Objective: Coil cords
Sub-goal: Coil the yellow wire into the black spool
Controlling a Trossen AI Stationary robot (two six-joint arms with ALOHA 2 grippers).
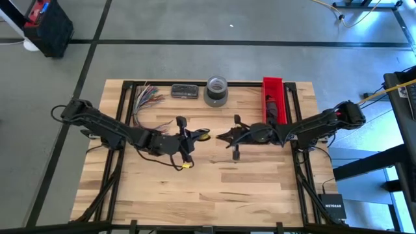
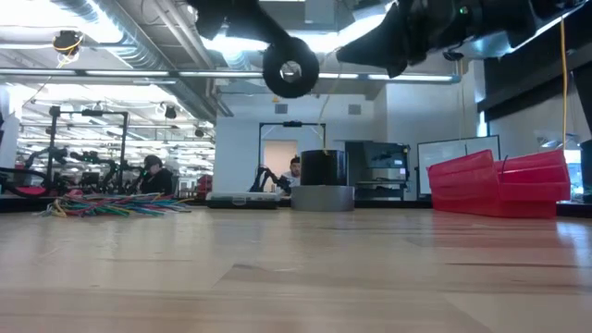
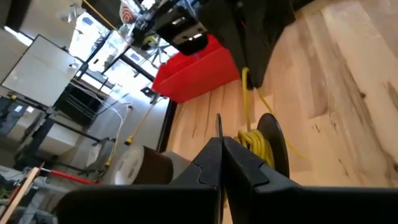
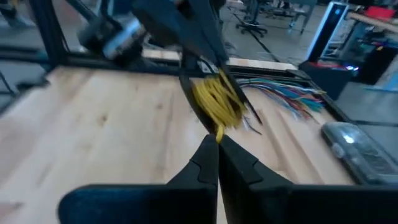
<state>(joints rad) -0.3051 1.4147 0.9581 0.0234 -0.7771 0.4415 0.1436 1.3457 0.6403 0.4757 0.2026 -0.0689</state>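
The cord shows as a small round black bundle [image 2: 289, 69] with yellow windings [image 4: 217, 99], held in the air over the table's middle between my two grippers [image 1: 204, 135]. My left gripper [image 1: 190, 135] is shut on it from the table's left. My right gripper [image 1: 222, 136] is shut on a yellow strand from the right. A black loop with a yellow bit [image 1: 185, 164] hangs below my left gripper. My left gripper pinches a thin black edge [image 3: 219, 127] between its two fingers, right beside the yellow windings [image 3: 254, 140] and the black round face [image 3: 275, 146]. It comes level from the table's left. The bundle is lifted clear of the table. My right gripper pinches the yellow strand [image 4: 219, 132] where it leaves the low side of the windings, between its two fingertips. It comes level from the table's right. The short run of strand between fingers and bundle looks straight.
At the table's far edge lie a fan of multicoloured wires [image 1: 146, 97], a dark flat device [image 1: 184, 91], a grey tape roll [image 1: 216, 91] and a red bin [image 1: 273, 97]. Bare wood lies under and in front of the grippers. People sit in the room behind [image 2: 153, 171].
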